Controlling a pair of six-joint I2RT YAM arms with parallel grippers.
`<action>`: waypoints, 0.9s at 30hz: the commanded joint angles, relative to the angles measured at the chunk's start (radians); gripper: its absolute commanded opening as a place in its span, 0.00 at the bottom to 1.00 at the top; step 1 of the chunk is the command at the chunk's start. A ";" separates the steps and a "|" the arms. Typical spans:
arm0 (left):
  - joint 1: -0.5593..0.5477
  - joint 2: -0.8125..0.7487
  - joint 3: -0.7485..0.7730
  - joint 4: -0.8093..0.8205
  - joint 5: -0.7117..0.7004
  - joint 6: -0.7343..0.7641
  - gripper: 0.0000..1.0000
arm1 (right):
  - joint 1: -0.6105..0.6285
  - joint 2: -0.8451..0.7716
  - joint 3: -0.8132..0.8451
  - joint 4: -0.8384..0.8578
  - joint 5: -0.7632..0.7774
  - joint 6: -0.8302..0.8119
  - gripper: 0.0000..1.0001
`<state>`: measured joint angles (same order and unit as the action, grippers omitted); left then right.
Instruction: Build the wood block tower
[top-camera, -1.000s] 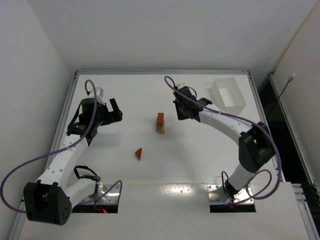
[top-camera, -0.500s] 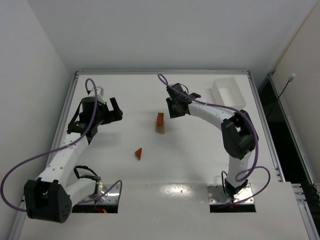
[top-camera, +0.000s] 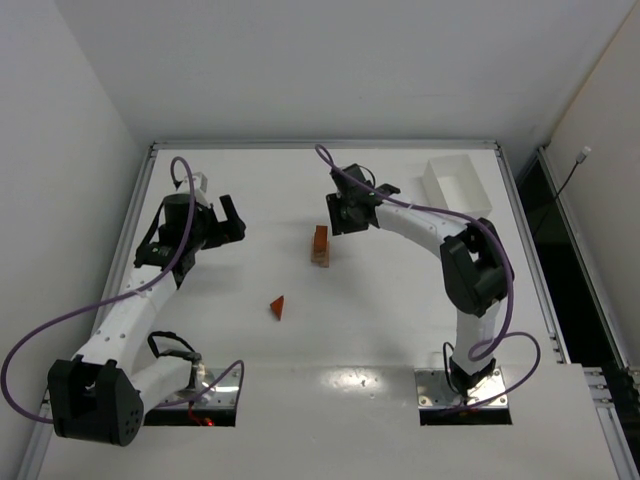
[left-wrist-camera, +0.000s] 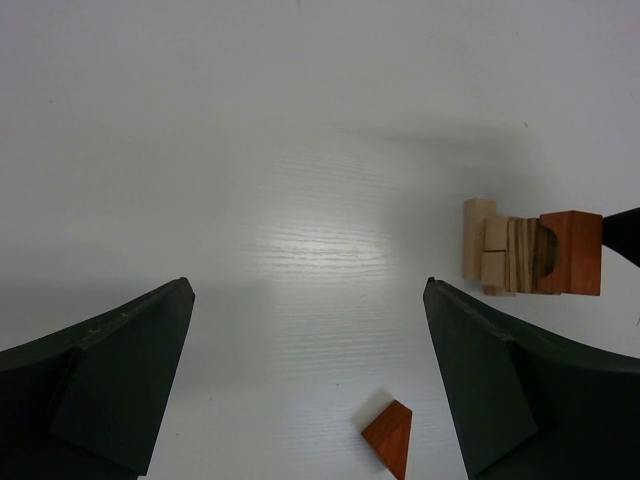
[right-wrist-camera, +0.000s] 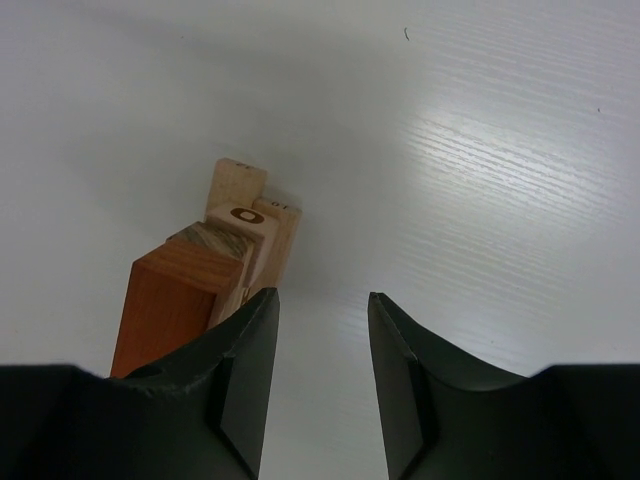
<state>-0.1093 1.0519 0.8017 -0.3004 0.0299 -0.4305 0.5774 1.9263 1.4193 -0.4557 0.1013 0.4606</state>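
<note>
The wood block tower (top-camera: 320, 245) stands mid-table, pale tan blocks below a reddish-brown block on top; it shows sideways in the left wrist view (left-wrist-camera: 533, 255) and from above in the right wrist view (right-wrist-camera: 205, 280). A reddish-brown triangular wedge (top-camera: 278, 307) lies alone nearer the arms, also low in the left wrist view (left-wrist-camera: 390, 437). My right gripper (top-camera: 338, 212) hovers just right of and behind the tower, its jaws (right-wrist-camera: 322, 300) partly open with nothing between them. My left gripper (top-camera: 232, 219) is wide open and empty, well left of the tower, its fingers (left-wrist-camera: 120, 370) framing bare table.
A white rectangular plastic bin (top-camera: 456, 188) sits at the back right. Raised rails edge the table (top-camera: 400, 300) on the left, back and right. The right arm arcs over the table's right half.
The right gripper has swung left toward the tower and its jaws have parted from shut to partly open. The left arm has barely moved.
</note>
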 joint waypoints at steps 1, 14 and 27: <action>0.010 -0.001 0.037 0.029 -0.001 -0.001 1.00 | -0.005 0.013 0.044 0.034 -0.022 0.018 0.38; 0.010 -0.001 0.028 0.029 -0.001 -0.001 1.00 | -0.005 0.013 0.035 0.034 -0.040 0.027 0.53; 0.010 -0.010 0.019 0.029 -0.001 0.009 1.00 | -0.005 -0.024 0.001 0.043 -0.002 0.036 0.48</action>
<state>-0.1093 1.0519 0.8017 -0.2977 0.0299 -0.4297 0.5774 1.9316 1.4250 -0.4488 0.0753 0.4786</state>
